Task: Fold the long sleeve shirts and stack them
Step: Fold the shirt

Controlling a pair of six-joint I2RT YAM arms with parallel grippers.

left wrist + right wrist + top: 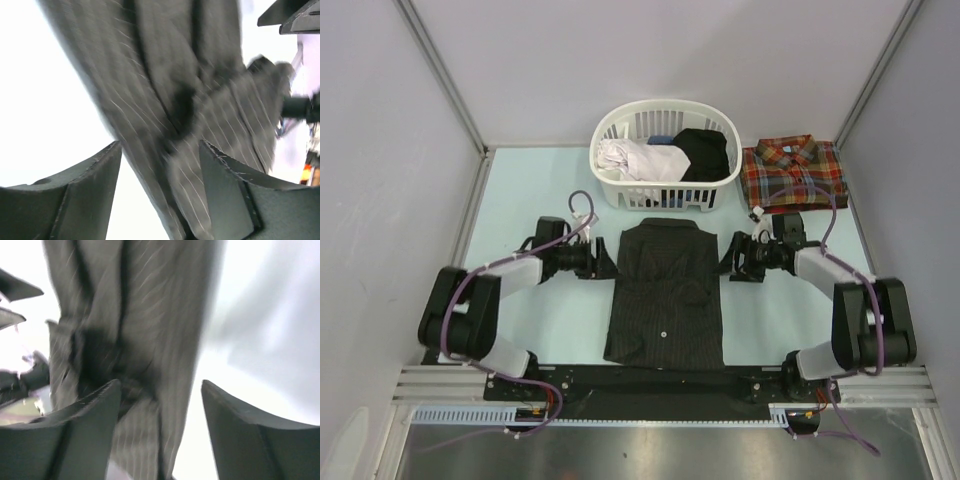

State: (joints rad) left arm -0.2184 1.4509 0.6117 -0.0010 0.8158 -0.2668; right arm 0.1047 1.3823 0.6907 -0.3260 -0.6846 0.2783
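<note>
The black pinstriped shirt lies flat in the middle of the table, sleeves folded in, collar toward the basket. It shows in both wrist views, left and right. My left gripper is open at the shirt's left edge near the shoulder. My right gripper is open at the shirt's right edge near the shoulder. Both sets of jaws stand wide apart with the shirt's edge between them, not pinched. The plaid flannel shirt lies folded at the back right.
A white laundry basket with white and black clothes stands behind the pinstriped shirt. Grey walls close in the left and right sides. A metal rail runs along the near edge.
</note>
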